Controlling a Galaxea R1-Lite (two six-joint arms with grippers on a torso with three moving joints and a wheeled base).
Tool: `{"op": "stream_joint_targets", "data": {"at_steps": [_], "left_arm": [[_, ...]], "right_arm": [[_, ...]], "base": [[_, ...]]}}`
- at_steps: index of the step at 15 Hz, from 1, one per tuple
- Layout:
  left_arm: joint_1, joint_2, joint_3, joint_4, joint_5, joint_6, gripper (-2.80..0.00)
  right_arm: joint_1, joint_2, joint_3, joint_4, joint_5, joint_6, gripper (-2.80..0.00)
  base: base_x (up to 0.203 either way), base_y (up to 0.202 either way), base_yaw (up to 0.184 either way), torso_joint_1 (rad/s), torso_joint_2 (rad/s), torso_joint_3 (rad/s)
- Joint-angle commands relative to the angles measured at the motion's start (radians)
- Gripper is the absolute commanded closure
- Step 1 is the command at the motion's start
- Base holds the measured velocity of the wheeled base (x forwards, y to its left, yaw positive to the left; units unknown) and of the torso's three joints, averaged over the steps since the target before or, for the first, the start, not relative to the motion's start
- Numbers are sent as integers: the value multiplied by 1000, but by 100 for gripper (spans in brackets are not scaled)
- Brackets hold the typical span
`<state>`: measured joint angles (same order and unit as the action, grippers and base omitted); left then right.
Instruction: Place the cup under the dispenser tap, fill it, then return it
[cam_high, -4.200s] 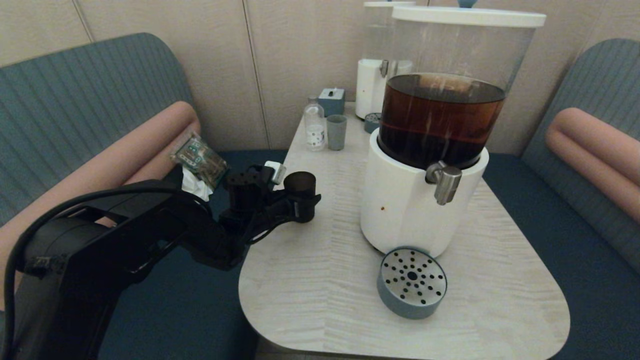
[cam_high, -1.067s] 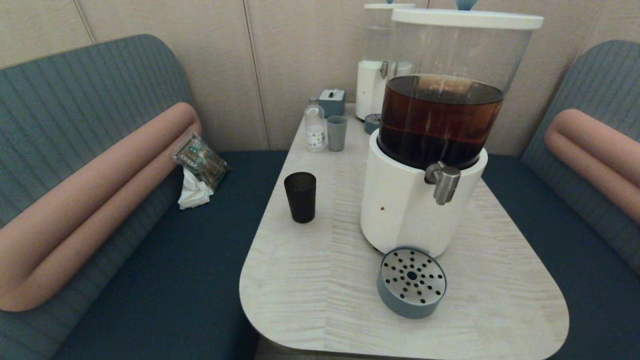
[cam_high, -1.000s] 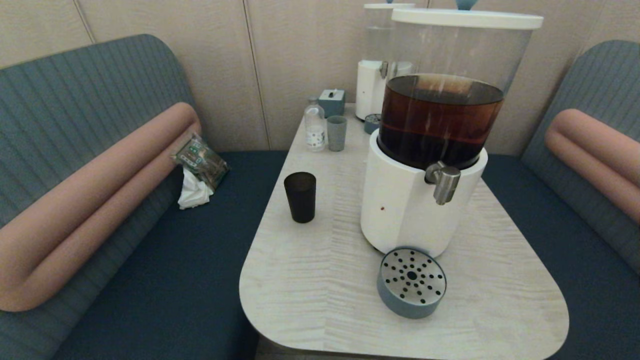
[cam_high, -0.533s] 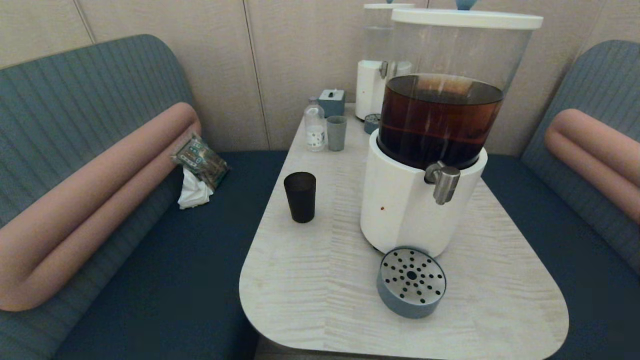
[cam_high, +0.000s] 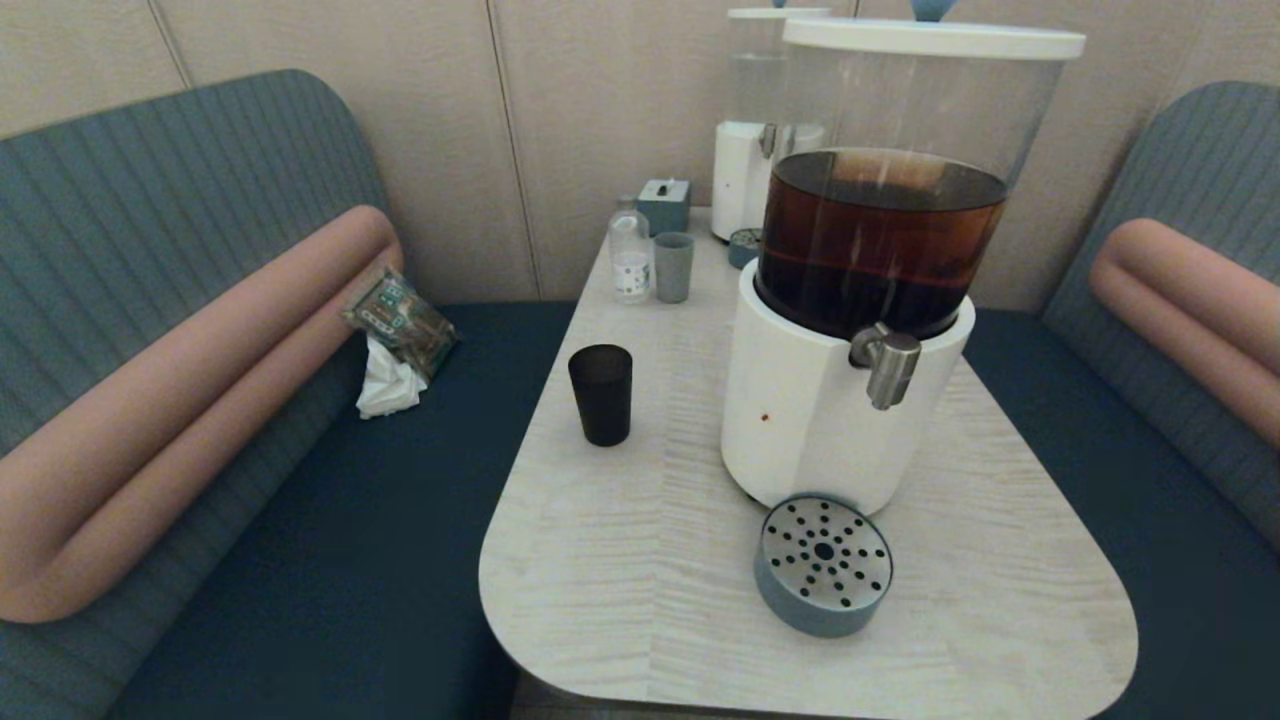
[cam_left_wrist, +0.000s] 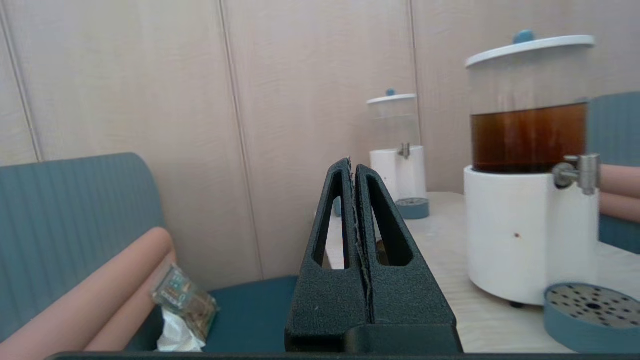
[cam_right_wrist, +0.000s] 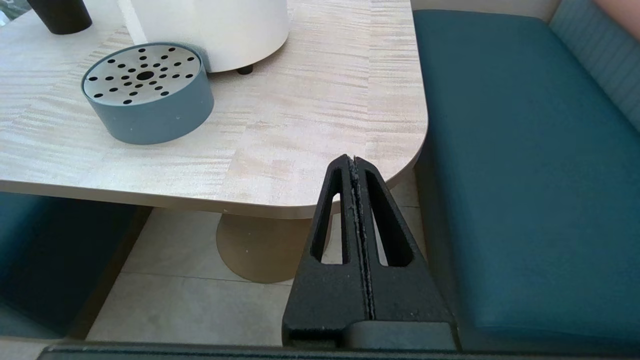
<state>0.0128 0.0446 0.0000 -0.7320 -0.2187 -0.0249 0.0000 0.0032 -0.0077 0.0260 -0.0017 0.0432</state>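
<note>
The dark smoky cup (cam_high: 600, 393) stands upright on the table's left side, apart from the big dispenser (cam_high: 850, 330) with brown liquid. Its base (cam_right_wrist: 59, 15) also shows in the right wrist view. The steel tap (cam_high: 885, 365) juts from the white base, with nothing beneath it but the drip tray (cam_high: 823, 563). Neither arm appears in the head view. My left gripper (cam_left_wrist: 352, 162) is shut and empty, drawn back off the table's left, facing the far wall. My right gripper (cam_right_wrist: 352, 160) is shut and empty, below the table's near right corner.
At the table's far end stand a small clear bottle (cam_high: 629, 250), a grey-green cup (cam_high: 673, 265), a blue box (cam_high: 664, 203) and a smaller white dispenser (cam_high: 750, 130). A packet and tissue (cam_high: 395, 335) lie on the left bench. Benches flank the table (cam_high: 640, 560).
Four seconds ago my left gripper was around the cup at the table's left; it has since let go and pulled out of the head view. Nothing has moved in the last second.
</note>
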Motion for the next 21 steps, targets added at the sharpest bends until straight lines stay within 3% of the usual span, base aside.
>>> {"op": "stream_joint_targets", "data": {"at_steps": [1,5,8,11,13,15,21], "left_arm": [[-2,-43,1,104,6,-1,0],[-2,-43,2,420,71,8,0],[-1,-43,2,591,101,14,0],[-1,-43,2,659,185,37,0],[-2,-43,2,687,199,42,0],[-1,-43,-16,785,237,44,0],[-2,-43,-15,780,214,37,0]], "right_arm": [[0,0,0,0,0,1,0],[0,0,0,0,0,0,0],[0,0,0,0,0,1,0],[0,1,0,0,0,1,0],[0,0,0,0,0,1,0],[0,0,0,0,0,1,0],[0,0,0,0,0,1,0]], "base": [[0,0,0,0,0,0],[0,0,0,0,0,0],[0,0,0,0,0,0],[0,0,0,0,0,0],[0,0,0,0,0,0],[0,0,0,0,0,0],[0,0,0,0,0,0]]}}
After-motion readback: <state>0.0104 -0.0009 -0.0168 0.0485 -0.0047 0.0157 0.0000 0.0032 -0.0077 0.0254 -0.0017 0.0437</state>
